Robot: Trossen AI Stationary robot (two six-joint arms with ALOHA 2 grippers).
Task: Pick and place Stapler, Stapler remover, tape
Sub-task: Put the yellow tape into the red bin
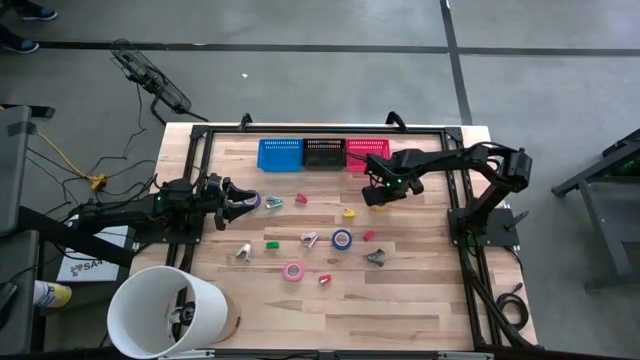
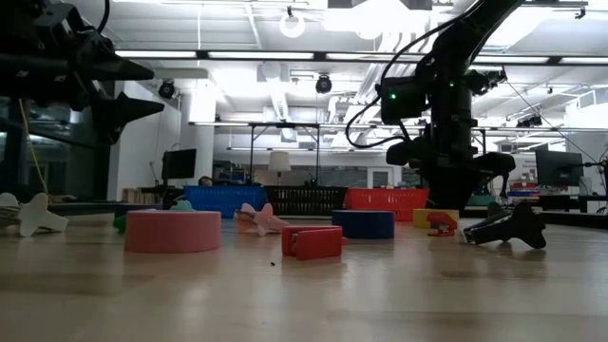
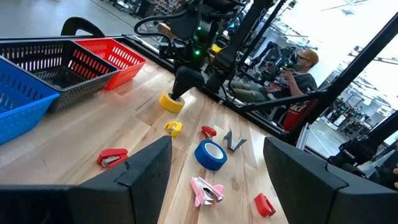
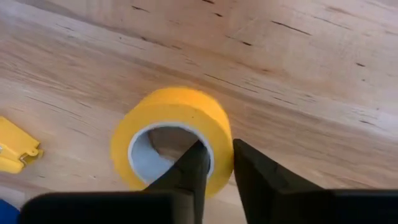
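The wall of the yellow ring-shaped tape roll (image 4: 171, 134) is pinched by the right end effector (image 4: 217, 165), so it should be lifted straight up, slowly, off the wooden surface (image 4: 298, 68).

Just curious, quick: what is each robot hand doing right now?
Left hand: open, empty.
Right hand: closed on the yellow tape wall.

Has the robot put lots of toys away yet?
Nothing looks put away; the red basket looks empty. The right tool pinches the yellow tape's wall on the table. The blue tape, pink tape and small staplers are still scattered. The left tool waits open.
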